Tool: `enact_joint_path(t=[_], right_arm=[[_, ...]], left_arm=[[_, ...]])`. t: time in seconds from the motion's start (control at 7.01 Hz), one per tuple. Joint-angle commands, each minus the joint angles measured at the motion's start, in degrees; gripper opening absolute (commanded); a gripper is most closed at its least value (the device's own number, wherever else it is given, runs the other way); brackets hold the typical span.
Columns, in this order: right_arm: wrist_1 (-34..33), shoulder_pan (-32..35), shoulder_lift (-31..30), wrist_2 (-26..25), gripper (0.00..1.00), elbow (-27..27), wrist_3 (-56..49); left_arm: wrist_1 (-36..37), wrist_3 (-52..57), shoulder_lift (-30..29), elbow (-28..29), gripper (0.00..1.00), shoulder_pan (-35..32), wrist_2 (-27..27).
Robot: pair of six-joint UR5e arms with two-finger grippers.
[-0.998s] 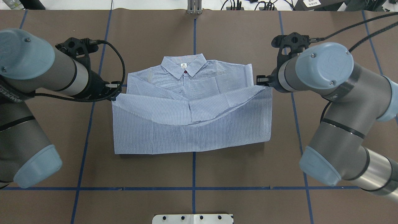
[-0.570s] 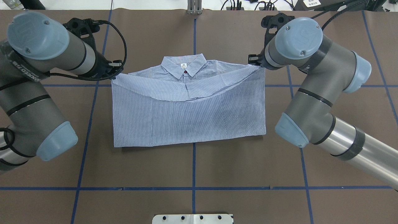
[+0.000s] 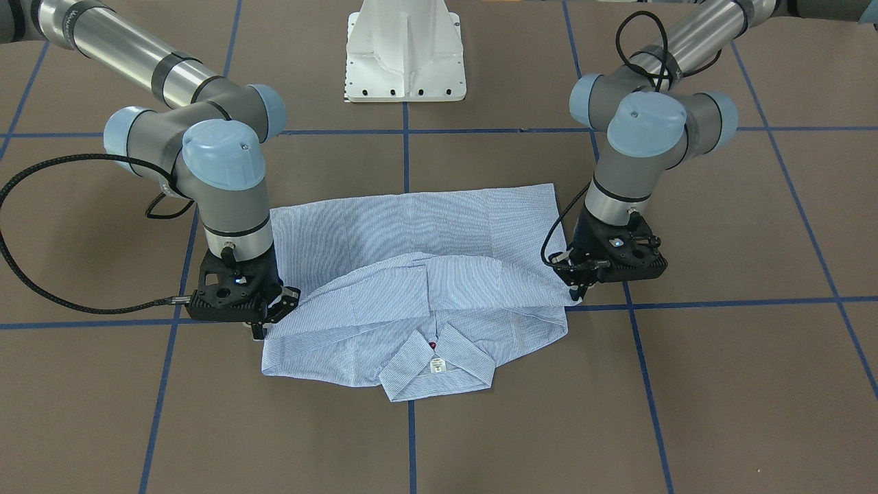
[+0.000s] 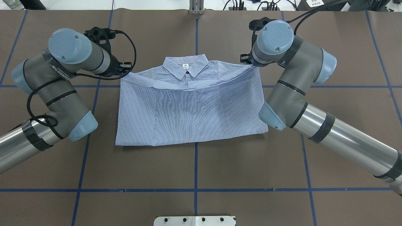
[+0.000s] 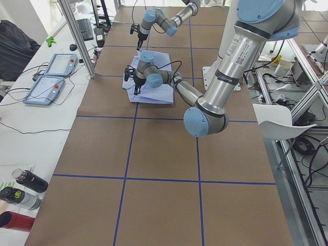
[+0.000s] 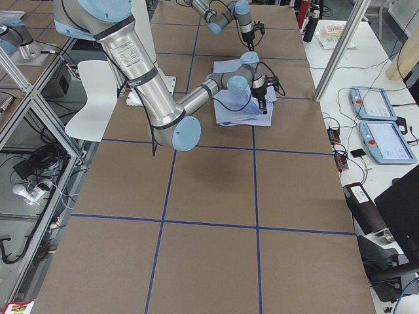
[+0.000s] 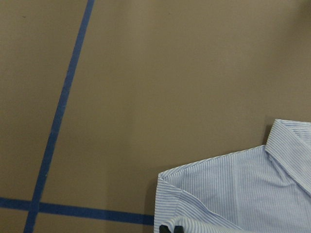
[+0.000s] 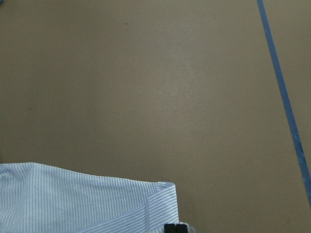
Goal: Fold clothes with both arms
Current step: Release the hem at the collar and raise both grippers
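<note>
The light blue striped shirt (image 4: 191,113) lies on the brown table, its lower half folded up over the body so the hem edge sits just below the collar (image 4: 186,66). My left gripper (image 4: 125,71) is shut on the hem's left corner beside the shoulder. My right gripper (image 4: 250,63) is shut on the hem's right corner. In the front-facing view the shirt (image 3: 411,226) has my left gripper (image 3: 575,293) on the right and my right gripper (image 3: 263,328) on the left, both low over the cloth. The wrist views show closed fingertips (image 7: 167,229) (image 8: 176,228) on the striped fabric.
The white pedestal base (image 3: 406,51) stands at the robot's side of the table. Blue tape lines (image 4: 195,190) cross the brown surface. Teach pendants (image 5: 51,77) and bottles (image 5: 23,187) lie on the side bench past the table's far edge.
Both grippers have carried the hem away from the robot to the collar and lowered it. The sagging fold still hangs from the grippers over the shirt body, covering the sleeves.
</note>
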Motion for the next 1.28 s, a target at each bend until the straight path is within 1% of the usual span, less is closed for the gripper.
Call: enact_joint_path(t=[0.0, 0.43, 0.57, 0.71, 0.86, 1.0, 1.14], right_arm=[[0.7, 0.75, 0.15, 1.56, 0.0, -2.35, -3.01], [0.7, 0.93, 0.41, 2.62, 0.0, -2.52, -3.72], [0.7, 0.85, 1.02, 2.88, 0.99, -2.44, -3.72], [0.7, 1.72, 1.72, 5.06, 1.0, -2.52, -3.63], [0.61, 3.73, 2.25, 9.0, 1.0, -2.44, -5.72], [0.61, 4.96, 2.08, 10.78, 1.0, -2.44, -7.91], [0.61, 5.93, 1.73, 12.54, 1.0, -2.44, -9.85]], left_arm=[[-3.45, 2.92, -0.08, 3.27, 0.0, -0.19, -0.16], [-5.73, 2.83, -0.08, 3.89, 0.0, -0.28, -0.52], [-8.87, 3.01, 0.18, 3.97, 0.99, -0.63, -0.61], [-10.46, 3.88, 0.45, 3.89, 1.0, -1.33, -3.65], [-10.74, 7.63, 0.62, 3.62, 1.0, -4.47, -11.86], [-11.01, 10.28, 1.84, 3.36, 1.0, -5.02, -15.68], [-14.31, 10.13, 3.94, 3.1, 1.0, -4.77, -15.81]])
